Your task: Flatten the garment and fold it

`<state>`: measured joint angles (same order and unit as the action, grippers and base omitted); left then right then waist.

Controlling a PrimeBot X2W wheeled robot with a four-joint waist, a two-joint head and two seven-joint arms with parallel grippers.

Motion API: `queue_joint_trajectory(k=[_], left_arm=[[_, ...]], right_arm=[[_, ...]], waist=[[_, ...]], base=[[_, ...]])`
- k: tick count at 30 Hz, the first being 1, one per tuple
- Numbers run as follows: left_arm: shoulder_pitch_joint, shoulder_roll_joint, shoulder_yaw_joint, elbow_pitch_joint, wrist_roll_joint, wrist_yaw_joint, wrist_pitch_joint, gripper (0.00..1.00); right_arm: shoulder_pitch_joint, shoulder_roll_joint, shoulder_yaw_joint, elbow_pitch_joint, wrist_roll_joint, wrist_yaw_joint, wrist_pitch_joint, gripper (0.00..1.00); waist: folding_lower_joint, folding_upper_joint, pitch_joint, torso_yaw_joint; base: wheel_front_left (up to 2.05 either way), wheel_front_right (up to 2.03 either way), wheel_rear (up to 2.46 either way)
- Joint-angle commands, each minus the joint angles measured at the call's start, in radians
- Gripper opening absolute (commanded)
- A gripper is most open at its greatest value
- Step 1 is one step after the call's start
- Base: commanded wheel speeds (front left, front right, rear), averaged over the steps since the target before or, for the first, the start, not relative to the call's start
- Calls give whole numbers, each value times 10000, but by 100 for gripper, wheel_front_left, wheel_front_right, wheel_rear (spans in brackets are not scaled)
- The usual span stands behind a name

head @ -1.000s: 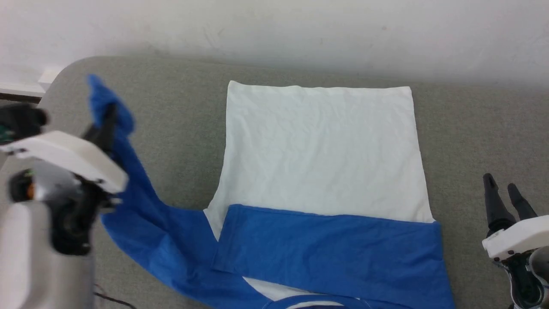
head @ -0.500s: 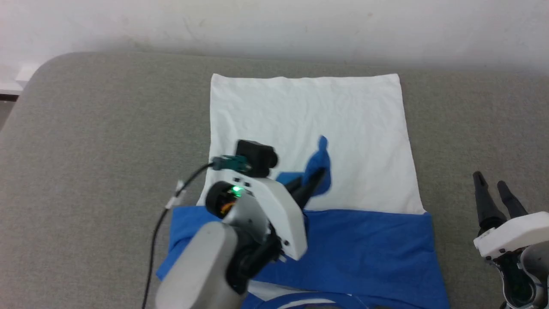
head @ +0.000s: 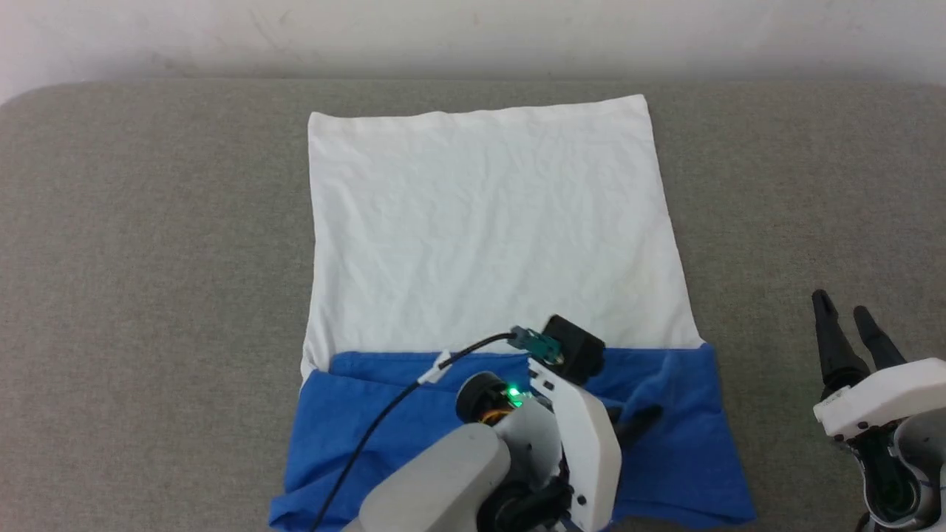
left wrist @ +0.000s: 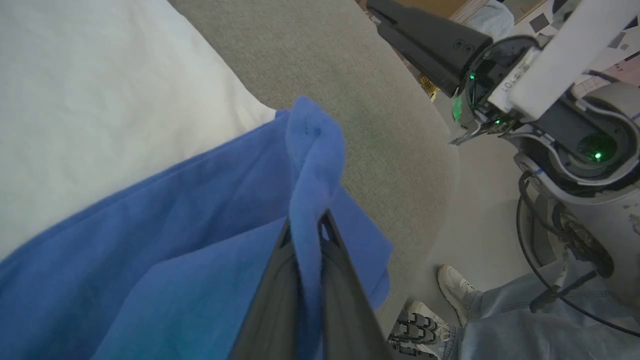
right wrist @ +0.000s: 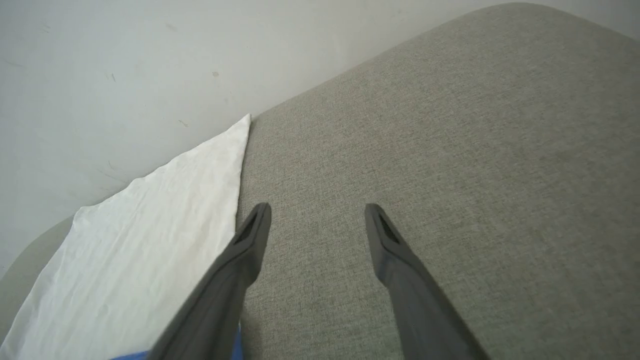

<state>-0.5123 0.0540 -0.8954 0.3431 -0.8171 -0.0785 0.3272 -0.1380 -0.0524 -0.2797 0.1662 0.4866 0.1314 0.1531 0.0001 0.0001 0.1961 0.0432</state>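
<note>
The garment lies flat on the grey padded table, white body toward the wall, blue sleeves folded across its near part. My left gripper is low over the right end of that blue band, pointing right. In the left wrist view, my left gripper is shut on a blue sleeve end that stands up between the fingers. My right gripper hovers open off the garment's right side, over bare table. The right wrist view shows my right gripper with nothing between its fingers.
A pale wall runs along the table's far edge. The left wrist view shows the table's rounded near edge, and beyond it a person's shoes and a jeans leg on the floor by the robot's base.
My left gripper swung the blue sleeve from the far left across the white body and down onto the other folded sleeve at the right. The head camera shifted. The right gripper stayed put.
</note>
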Motion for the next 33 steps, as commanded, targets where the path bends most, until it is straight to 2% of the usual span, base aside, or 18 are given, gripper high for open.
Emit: queue_joint_trajectory(k=[1, 4, 8, 12, 15, 19, 24, 29, 33], left_arm=[[-204, -36, -88, 55, -121, -14, 26, 100], [-415, -36, -454, 83, -939, 18, 196, 100], [-854, -36, -384, -209, -1870, 170, -48, 100], [-1357, -37, 201, -557, -2625, 351, -604, 100], [-1781, 120, 1025, -621, -2480, 560, -1529, 100], [-2015, 1164, 2000, -409, -1490, 1062, -3240, 100], [-1507, 2626, 2957, -137, -380, 1980, -5194, 100], [-567, 3632, 3785, -319, 223, 2535, -5799, 100], [123, 3773, 4511, -921, 411, 2810, -5877, 100]], right_arm=[[-89, 22, 39, 2, 76, -7, -85, 100], [-97, 22, 18, 50, 88, -7, -115, 100], [-66, 22, -19, 115, 79, -7, -148, 100], [-30, 22, 9, 180, 92, -7, -161, 100], [-34, 22, 51, 188, 75, -7, -148, 100], [-60, 22, 147, 108, 21, -7, -93, 100], [-48, 22, 350, -83, -83, -7, 125, 100], [-130, 22, 664, -242, -298, -7, 744, 100], [-554, 22, 738, -345, -561, -7, 1248, 100]], waist=[[-1, -1, 12, -18], [-1, -1, -27, 16], [-1, -1, -129, 148], [-1, -1, -282, 261], [-1, -1, -404, 305], [-1, -1, -550, 289], [-1, -1, -686, 254], [-1, -1, -651, 266], [-1, -1, -383, 392]], base=[[0, 0, 0], [0, 0, 0], [0, 0, 0], [0, 0, 0], [0, 0, 0], [0, 0, 0], [0, 0, 0], [0, 0, 0], [0, 0, 0]])
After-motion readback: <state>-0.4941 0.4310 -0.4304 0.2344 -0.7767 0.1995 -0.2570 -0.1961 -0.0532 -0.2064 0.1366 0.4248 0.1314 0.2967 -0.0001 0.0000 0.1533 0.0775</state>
